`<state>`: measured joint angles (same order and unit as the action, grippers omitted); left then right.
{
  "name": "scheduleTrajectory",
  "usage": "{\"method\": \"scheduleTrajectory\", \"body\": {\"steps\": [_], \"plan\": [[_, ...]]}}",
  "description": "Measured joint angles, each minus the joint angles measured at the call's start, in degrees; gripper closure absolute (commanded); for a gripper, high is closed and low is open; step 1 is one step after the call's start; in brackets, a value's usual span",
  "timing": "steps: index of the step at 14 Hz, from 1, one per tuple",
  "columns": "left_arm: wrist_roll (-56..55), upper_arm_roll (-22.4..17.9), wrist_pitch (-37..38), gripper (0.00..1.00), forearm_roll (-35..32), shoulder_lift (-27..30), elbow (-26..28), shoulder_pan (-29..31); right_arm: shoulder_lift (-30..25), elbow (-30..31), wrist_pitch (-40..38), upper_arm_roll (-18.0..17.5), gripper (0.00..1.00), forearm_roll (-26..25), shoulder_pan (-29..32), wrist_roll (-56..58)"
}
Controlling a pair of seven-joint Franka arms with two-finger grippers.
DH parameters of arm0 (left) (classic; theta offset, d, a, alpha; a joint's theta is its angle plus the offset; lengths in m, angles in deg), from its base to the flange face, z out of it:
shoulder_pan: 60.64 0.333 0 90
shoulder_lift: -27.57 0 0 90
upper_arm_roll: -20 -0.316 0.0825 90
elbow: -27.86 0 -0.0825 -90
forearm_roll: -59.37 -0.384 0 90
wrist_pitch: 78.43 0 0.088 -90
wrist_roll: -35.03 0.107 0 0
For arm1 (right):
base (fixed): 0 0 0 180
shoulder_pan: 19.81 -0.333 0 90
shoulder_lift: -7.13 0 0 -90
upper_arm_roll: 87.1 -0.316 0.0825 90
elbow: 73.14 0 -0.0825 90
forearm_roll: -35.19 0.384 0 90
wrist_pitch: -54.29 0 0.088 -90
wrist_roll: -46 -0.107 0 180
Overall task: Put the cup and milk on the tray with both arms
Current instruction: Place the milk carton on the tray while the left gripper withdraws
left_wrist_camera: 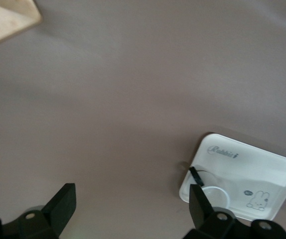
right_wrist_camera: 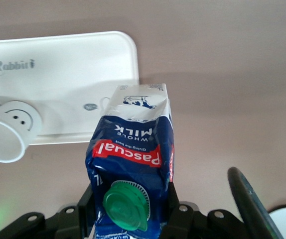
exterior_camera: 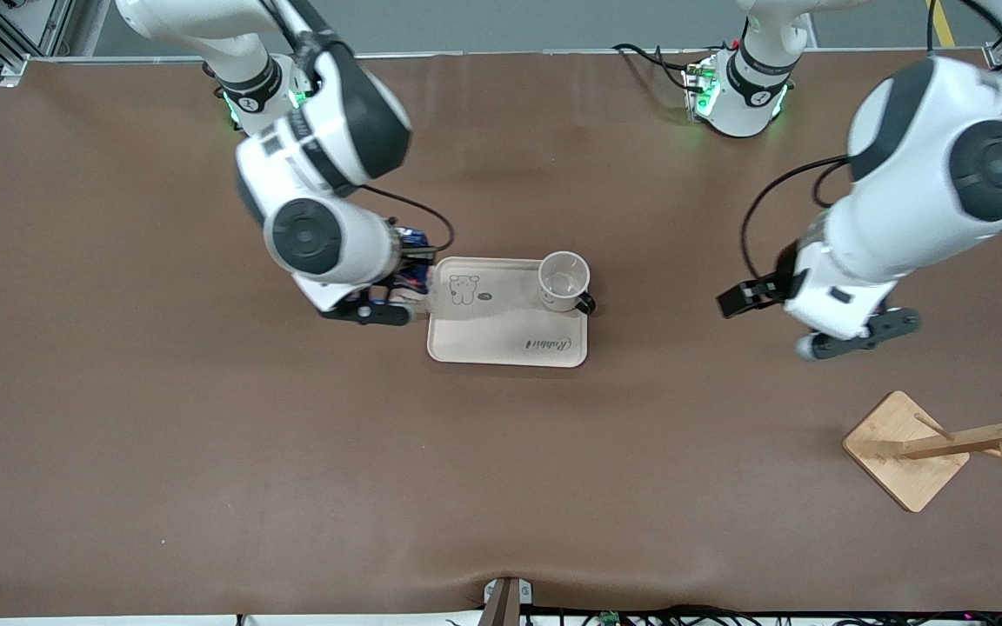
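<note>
The cream tray (exterior_camera: 501, 335) lies mid-table. The white cup (exterior_camera: 564, 280) stands upright on it, at the corner toward the left arm's end, with its black handle over the rim. My right gripper (exterior_camera: 410, 296) is shut on the blue milk carton (exterior_camera: 415, 276) and holds it above the table at the tray's edge toward the right arm's end. In the right wrist view the milk (right_wrist_camera: 133, 154) sits between the fingers of that gripper (right_wrist_camera: 130, 204), green cap toward the camera, with the tray (right_wrist_camera: 73, 64) and cup (right_wrist_camera: 8, 134) past it. My left gripper (exterior_camera: 858, 335) is open and empty over bare table; its wrist view (left_wrist_camera: 131, 201) shows the tray (left_wrist_camera: 262, 164) and cup (left_wrist_camera: 214, 195).
A wooden peg rack (exterior_camera: 979, 439) on a square base (exterior_camera: 888, 452) stands near the left arm's end, nearer the front camera than my left gripper. A corner of its base shows in the left wrist view (left_wrist_camera: 8, 20). Black cables run by the arm bases.
</note>
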<state>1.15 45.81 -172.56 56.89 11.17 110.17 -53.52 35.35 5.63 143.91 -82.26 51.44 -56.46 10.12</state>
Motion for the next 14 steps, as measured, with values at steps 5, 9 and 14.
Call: {"method": "scheduleTrajectory", "body": {"steps": [5, 9, 14], "plan": [[9.5, -0.1, 4.3, 0.00, -3.4, 4.0, 0.0, 7.5, 5.4, -0.7, 6.1, 0.1, 0.96, 0.0, -4.7, -4.0], [13.7, 0.3, 4.9, 0.00, -6.6, 6.5, 0.0, 7.6, 7.4, -1.6, 8.4, 0.1, 0.00, 0.1, -5.1, -4.2], [14.0, 0.3, 10.0, 0.00, -6.8, 10.0, -0.1, 8.0, 8.2, -2.4, 10.0, 0.2, 0.00, 0.1, -5.3, -3.7]]}}
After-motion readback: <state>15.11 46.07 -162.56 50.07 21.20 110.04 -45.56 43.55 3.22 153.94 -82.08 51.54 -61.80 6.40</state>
